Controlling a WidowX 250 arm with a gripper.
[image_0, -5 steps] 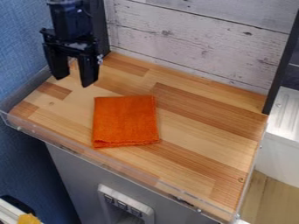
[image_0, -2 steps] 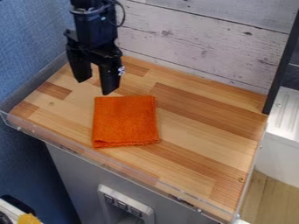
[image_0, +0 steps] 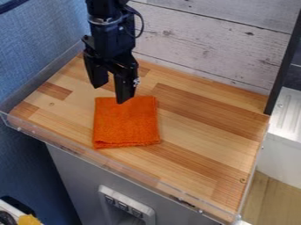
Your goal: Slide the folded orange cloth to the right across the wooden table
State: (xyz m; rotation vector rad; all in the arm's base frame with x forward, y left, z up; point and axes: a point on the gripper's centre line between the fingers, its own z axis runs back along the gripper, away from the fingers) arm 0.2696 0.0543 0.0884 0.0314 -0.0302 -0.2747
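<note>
A whitewashed plank wall (image_0: 206, 39) stands behind a wooden counter (image_0: 206, 127), and a blue wall (image_0: 35, 52) runs along the left. One orange cloth (image_0: 126, 125), folded into a rough square, lies flat on the counter, left of its middle.

One black arm (image_0: 108, 39) comes down from the top edge of the view, nearly upright, behind and slightly left of the cloth. A loop of cable (image_0: 140, 26) bows out on its right side. The gripper (image_0: 111, 93) points downward at the cloth's back edge, its two fingers spread with a gap between them and nothing pinched. The right-hand finger overlaps the cloth's back edge in the view; whether it touches the fabric cannot be told. The left-hand finger hangs over the wood just behind the cloth's back left corner.

In front of the cloth, one clear rim (image_0: 117, 166) follows the counter's front edge, with a narrower band of wood between. The widest room for moving lies to the right of the cloth, where bare boards stretch to the counter's right edge. More wood runs between the cloth and the plank wall, and a smaller patch lies to its left. One dark post (image_0: 285, 66) rises at the counter's back right corner, well apart from the cloth. Beyond the right edge is one white ridged surface (image_0: 288, 110).
</note>
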